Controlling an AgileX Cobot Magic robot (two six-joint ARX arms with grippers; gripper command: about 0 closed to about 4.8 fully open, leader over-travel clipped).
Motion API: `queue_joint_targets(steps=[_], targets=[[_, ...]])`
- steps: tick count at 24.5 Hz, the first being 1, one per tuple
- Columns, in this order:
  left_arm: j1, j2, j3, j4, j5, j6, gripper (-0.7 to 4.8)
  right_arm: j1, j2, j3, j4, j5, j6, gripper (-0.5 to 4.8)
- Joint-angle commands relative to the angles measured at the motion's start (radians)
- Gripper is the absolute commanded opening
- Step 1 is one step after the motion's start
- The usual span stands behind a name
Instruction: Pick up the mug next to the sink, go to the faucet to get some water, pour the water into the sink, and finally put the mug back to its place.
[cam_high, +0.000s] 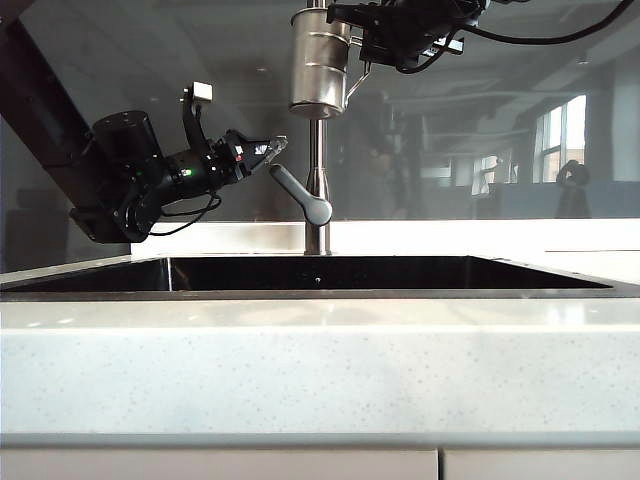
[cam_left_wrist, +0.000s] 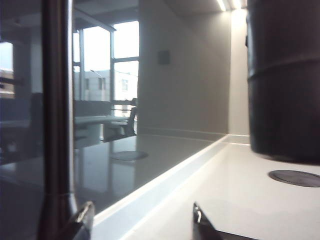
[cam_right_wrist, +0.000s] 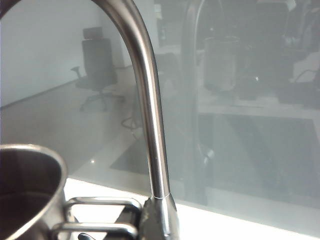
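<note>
The steel mug (cam_high: 319, 62) hangs high over the sink (cam_high: 320, 272), in front of the faucet (cam_high: 317, 160) pipe. My right gripper (cam_high: 372, 45) is shut on its wire handle (cam_right_wrist: 95, 216). In the right wrist view the mug's rim (cam_right_wrist: 30, 170) sits beside the curved faucet pipe (cam_right_wrist: 150, 110), with my right gripper (cam_right_wrist: 131, 220) at the handle. My left gripper (cam_high: 268, 150) is open, its tips just above the upper end of the side lever (cam_high: 300, 195). In the left wrist view that gripper (cam_left_wrist: 142, 220) has the pipe (cam_left_wrist: 55, 125) beside one fingertip (cam_left_wrist: 86, 214). No water shows.
A pale speckled counter (cam_high: 320, 370) runs along the front of the sink. A glass wall (cam_high: 480, 120) stands behind the faucet. A round dark cover (cam_left_wrist: 295, 177) lies in the counter.
</note>
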Motion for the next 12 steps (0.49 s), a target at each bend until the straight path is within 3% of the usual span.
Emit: queue_joint_targets(steps=[1, 4, 7, 12], targets=[[0.005, -0.008, 0.003, -0.093, -0.023, 0.092, 2.46, 0.002, -0.011, 0.011, 0.030, -0.002, 0.003, -0.02], [0.004, -0.008, 0.003, -0.230, -0.041, 0.162, 2.47, 0.002, -0.011, 0.011, 0.030, -0.002, 0.003, -0.02], [0.004, -0.008, 0.003, -0.238, -0.037, 0.165, 2.46, 0.002, -0.011, 0.011, 0.030, -0.005, 0.003, -0.02], [0.004, -0.008, 0.003, -0.133, 0.020, 0.063, 2.45, 0.002, -0.011, 0.011, 0.031, -0.005, 0.003, -0.02]])
